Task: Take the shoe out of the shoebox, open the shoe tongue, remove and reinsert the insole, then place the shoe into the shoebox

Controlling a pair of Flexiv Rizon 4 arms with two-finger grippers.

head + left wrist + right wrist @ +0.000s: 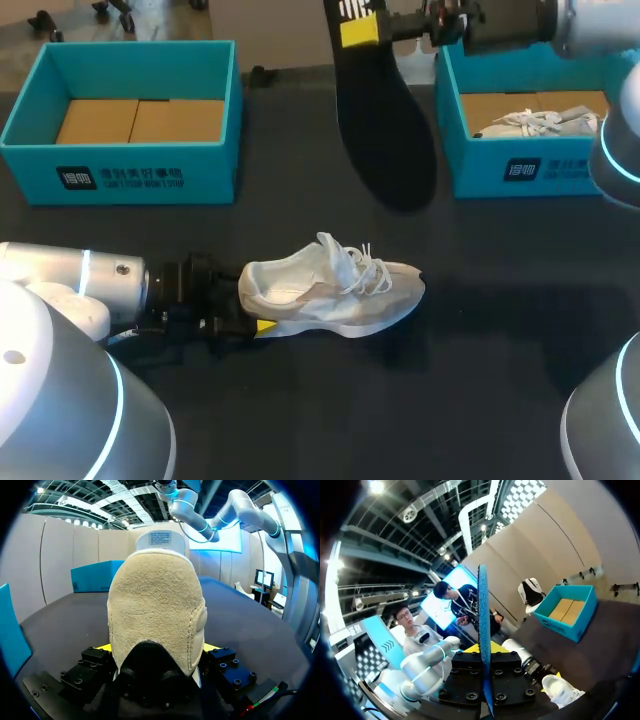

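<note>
The shoe [330,290] is pale cloth mesh with cord laces; its heel patch [155,610] is napped beige suede. The insole [385,130] is matt black on one face and grainy blue on the other. The left box [150,170] is matt teal card with a brown card floor. The table [500,380] is dull black, the left arm [60,280] glossy silver
</note>
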